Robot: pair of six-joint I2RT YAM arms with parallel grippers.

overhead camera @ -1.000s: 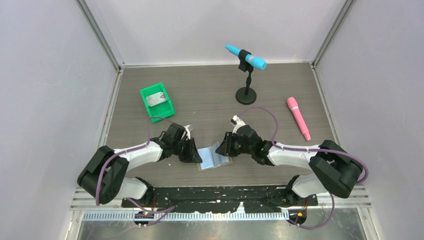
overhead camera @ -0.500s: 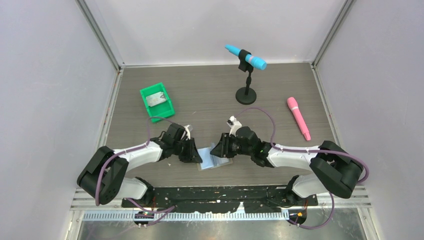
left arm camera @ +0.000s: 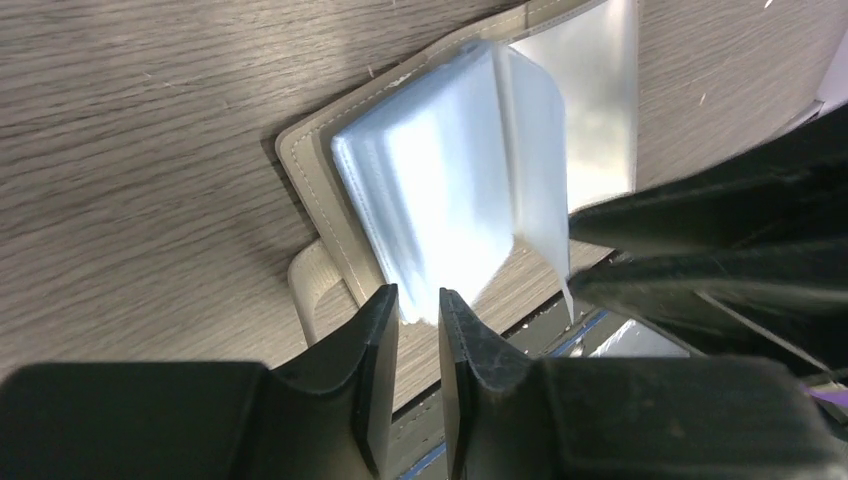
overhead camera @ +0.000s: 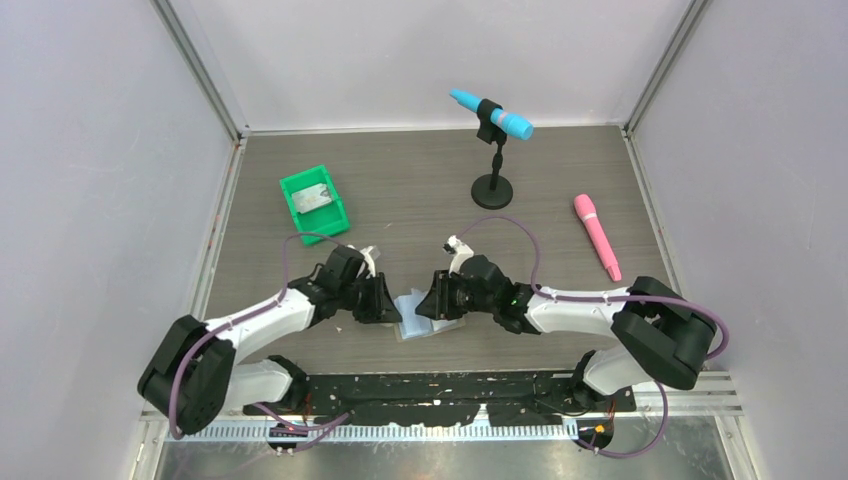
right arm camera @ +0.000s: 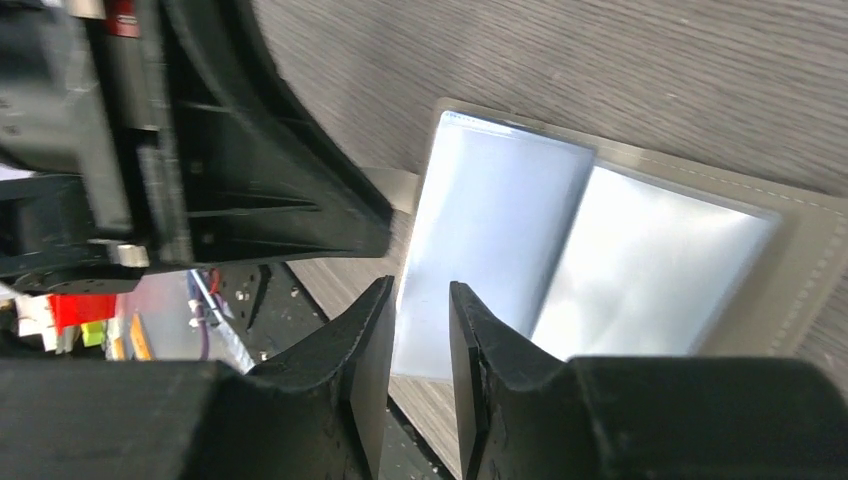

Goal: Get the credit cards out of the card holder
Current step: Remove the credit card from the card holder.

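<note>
The holder [overhead camera: 412, 325] is laid open on the counter [overhead camera: 420, 180], near the front edge, right between the two arms. Its long side runs from left to right, and its fold runs from near to far. The grey outside is flat on the wood, and the clear pockets inside are lifted up like the pages of a book.

The left fingers [left arm camera: 375, 340] are kept narrow. The low corner of the thick pile of pockets is just beyond the small gap between them. The pile lies just ahead of these fingers.

The right fingers [right arm camera: 370, 350] are kept narrow too. One thin, pale leaf is seen between them, but it is not held. The rest of that leaf reaches away from the tips, toward the fold.

The cards cannot be told apart from the shiny pockets. It cannot be seen if a card is inside that leaf.

Both arms are just as near to the holder. The pile is held by neither one, so it cannot be told which one the pulling is meant for. A card would have to be slid out along the leaf, away from the fold. The leaf may bend or slip out.

A green bin [overhead camera: 338, 208] is seen far off to the back left.
</note>
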